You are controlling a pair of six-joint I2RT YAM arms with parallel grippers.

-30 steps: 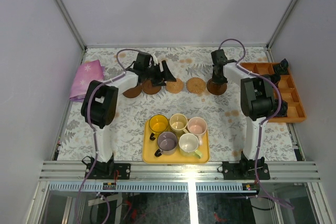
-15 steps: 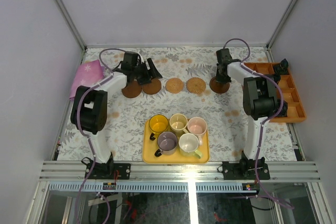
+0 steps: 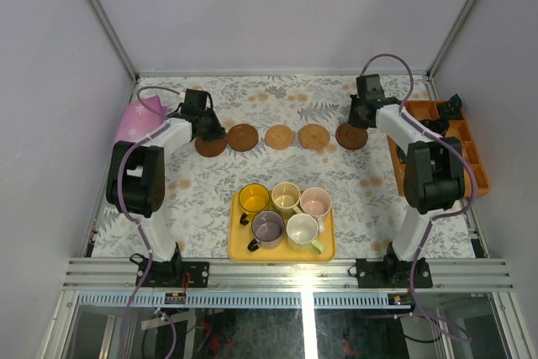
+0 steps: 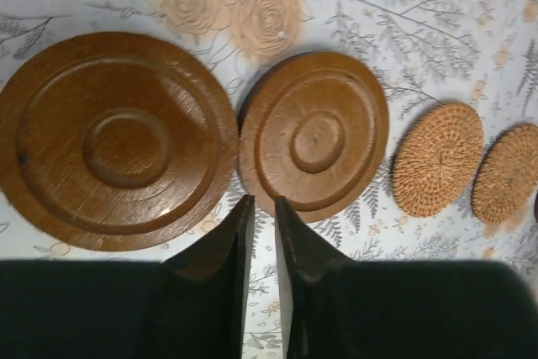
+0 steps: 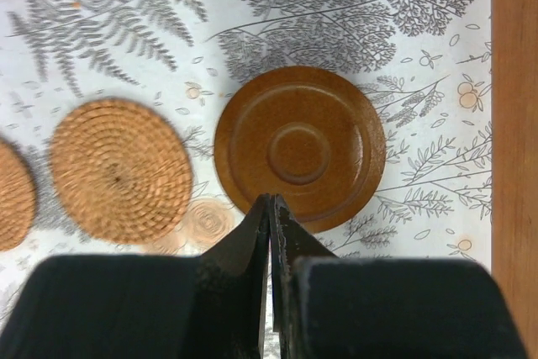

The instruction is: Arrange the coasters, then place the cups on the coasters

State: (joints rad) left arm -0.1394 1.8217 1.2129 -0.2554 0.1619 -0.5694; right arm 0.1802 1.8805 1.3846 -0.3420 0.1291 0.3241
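Note:
Five coasters lie in a row at the back: dark brown (image 3: 211, 145), dark brown (image 3: 242, 137), tan woven (image 3: 280, 136), tan woven (image 3: 313, 136), dark brown (image 3: 350, 135). The cups stand on the yellow tray (image 3: 282, 251): yellow (image 3: 253, 198), cream (image 3: 286, 197), pink (image 3: 315, 202), purple (image 3: 268, 226), pale green (image 3: 303, 229). My left gripper (image 4: 262, 201) hovers between the two left dark coasters (image 4: 113, 139) (image 4: 315, 134), its jaws drawn almost together with nothing in them. The right gripper (image 5: 271, 197) is shut and empty over the right dark coaster (image 5: 298, 147).
A pink cloth (image 3: 139, 124) lies at the back left. An orange divided tray (image 3: 441, 145) with small black objects (image 3: 454, 105) runs along the right edge, close to my right arm. Enclosure walls stand on three sides.
My left arm has swung left along the coaster row and its jaws have closed from wide apart. The right arm has risen, still shut.

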